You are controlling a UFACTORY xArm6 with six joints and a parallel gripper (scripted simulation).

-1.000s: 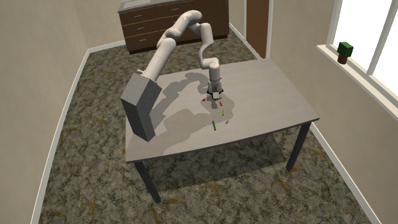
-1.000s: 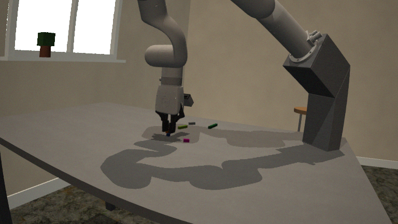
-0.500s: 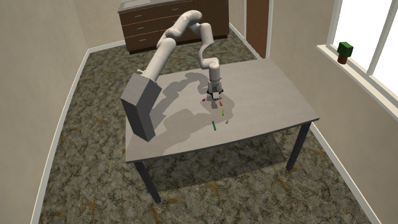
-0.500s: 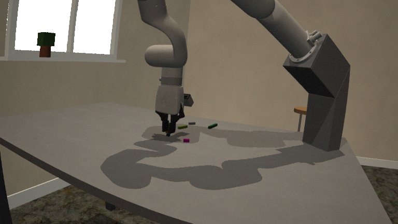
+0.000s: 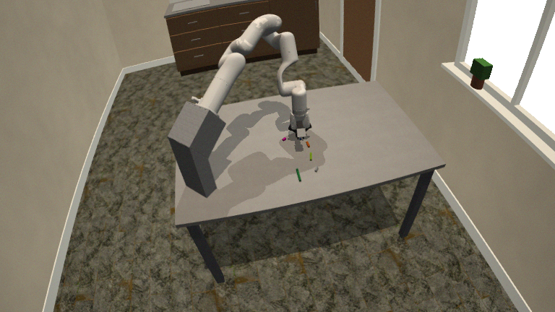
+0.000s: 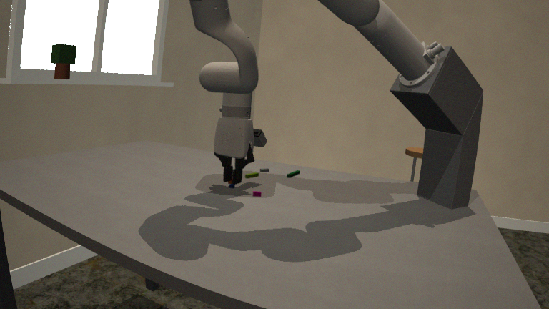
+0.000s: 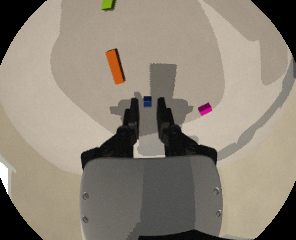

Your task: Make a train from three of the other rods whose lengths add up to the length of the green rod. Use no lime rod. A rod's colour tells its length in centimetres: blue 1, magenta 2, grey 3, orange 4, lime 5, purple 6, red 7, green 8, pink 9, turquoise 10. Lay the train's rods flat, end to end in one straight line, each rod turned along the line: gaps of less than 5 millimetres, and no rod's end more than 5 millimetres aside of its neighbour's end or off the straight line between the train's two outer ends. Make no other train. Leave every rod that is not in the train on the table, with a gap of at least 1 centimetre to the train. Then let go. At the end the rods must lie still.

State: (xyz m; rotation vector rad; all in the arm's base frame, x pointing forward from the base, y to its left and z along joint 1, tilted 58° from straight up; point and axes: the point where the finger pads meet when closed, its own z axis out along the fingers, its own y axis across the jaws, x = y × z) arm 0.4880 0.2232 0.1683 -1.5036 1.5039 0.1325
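Gripper [image 5: 300, 137] [image 6: 232, 182] [image 7: 147, 106]: fingers part-open, empty, over blue rod. Top view, clock from gripper:
- Long green rod [image 5: 298, 174] [image 6: 293, 173], 6 o'clock: length ref.
- Lime rod [image 5: 311, 156] [image 6: 251, 174] [image 7: 108, 4], 5: barred.
- Orange rod [image 5: 308, 144] [image 6: 230, 182] [image 7: 115, 66], 4; grey rod [image 5: 316, 169] [image 6: 264, 169], 5 — train stock.
- Magenta rod [image 5: 284, 139] [image 6: 256, 194] [image 7: 205, 109], 9: spare.
- Tiny blue rod [image 5: 300, 139] [image 6: 231, 186] [image 7: 147, 102], beneath — completes sum; train unbuilt.

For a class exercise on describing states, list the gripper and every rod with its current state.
Gripper: partly open, empty
Blue rod: ungripped, by the fingertips
Orange rod: flat, separate
Magenta rod: flat, separate
Lime rod: flat, separate
Grey rod: flat, separate
Green rod: flat, separate
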